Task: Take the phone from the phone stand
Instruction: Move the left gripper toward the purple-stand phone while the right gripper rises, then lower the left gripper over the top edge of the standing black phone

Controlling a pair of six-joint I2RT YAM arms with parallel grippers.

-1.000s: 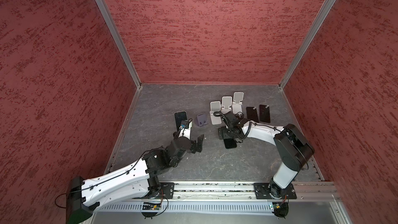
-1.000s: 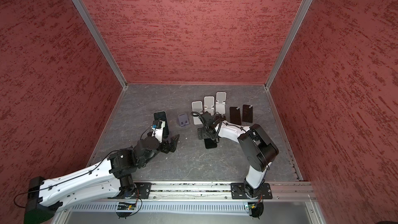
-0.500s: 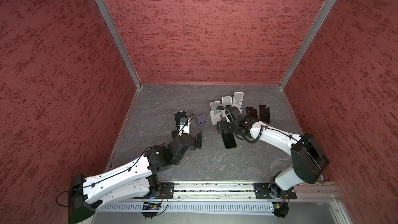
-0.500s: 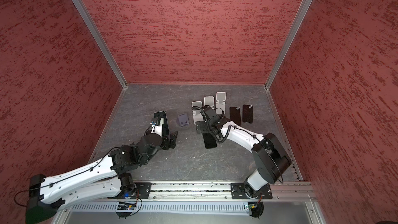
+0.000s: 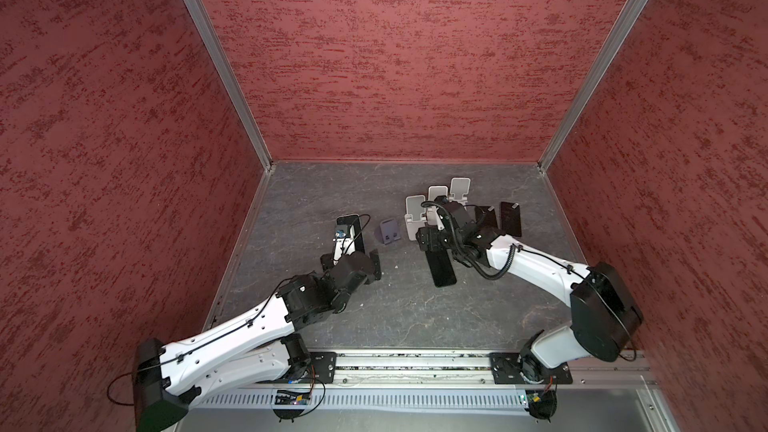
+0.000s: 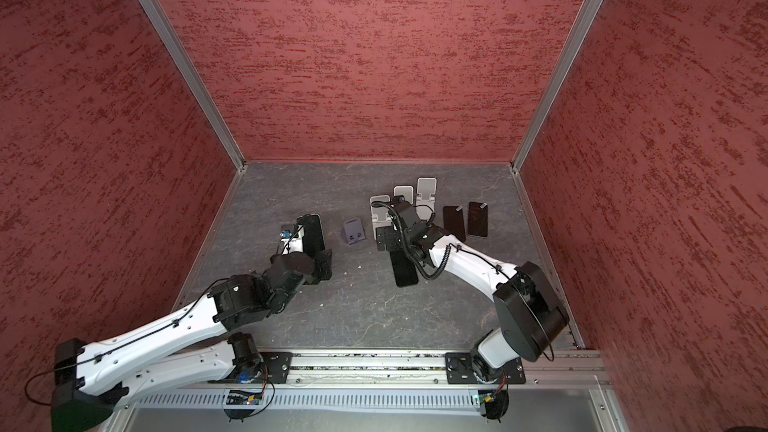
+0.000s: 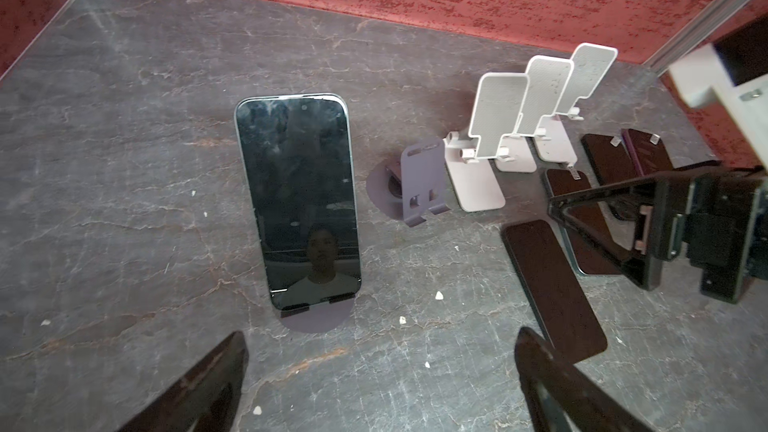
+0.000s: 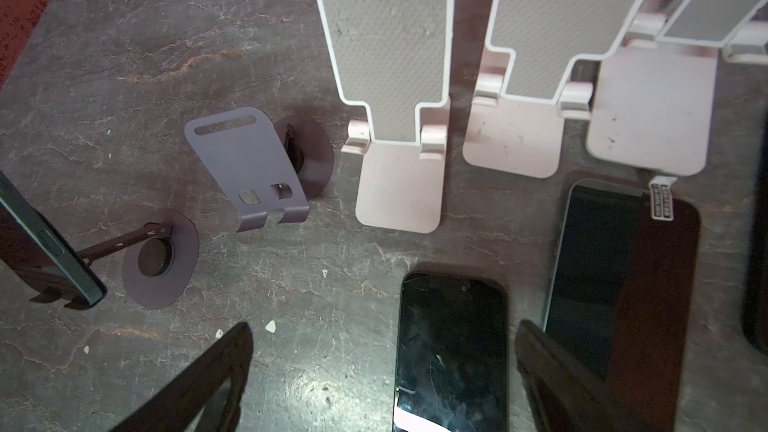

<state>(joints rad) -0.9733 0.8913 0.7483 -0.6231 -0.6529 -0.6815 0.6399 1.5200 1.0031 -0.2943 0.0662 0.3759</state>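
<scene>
The left pincer (image 7: pixel 382 334) is released, its two fingers spread wide, and it hovers just in front of the phone (image 7: pixel 297 201). The phone leans back on the dark purple phone stand (image 7: pixel 309 322), with its lower edge behind two small hooks, on the left part of the worktop (image 7: pixel 124 160).

I judge that the step in hand is the approach for the grasp. To do it well, the pincer should first be centred on the phone, which sits a little to one side of the gap. It should then close on the two long edges, above the hooks. The lift should go up along the leaning back, so that the lower edge clears the hooks before any pull away. Otherwise the stand may tip or come along.

The right pincer (image 8: pixel 385 326) is also released and grasps nothing. It hovers over a flat phone (image 8: pixel 453 347) on the worktop. Nearby are an empty purple stand (image 8: pixel 249 168), three pink stands (image 8: pixel 390 47) in a row, and other phones (image 8: pixel 623 276) lying flat. All of these stand apart from the phone, so nothing blocks the way.
</scene>
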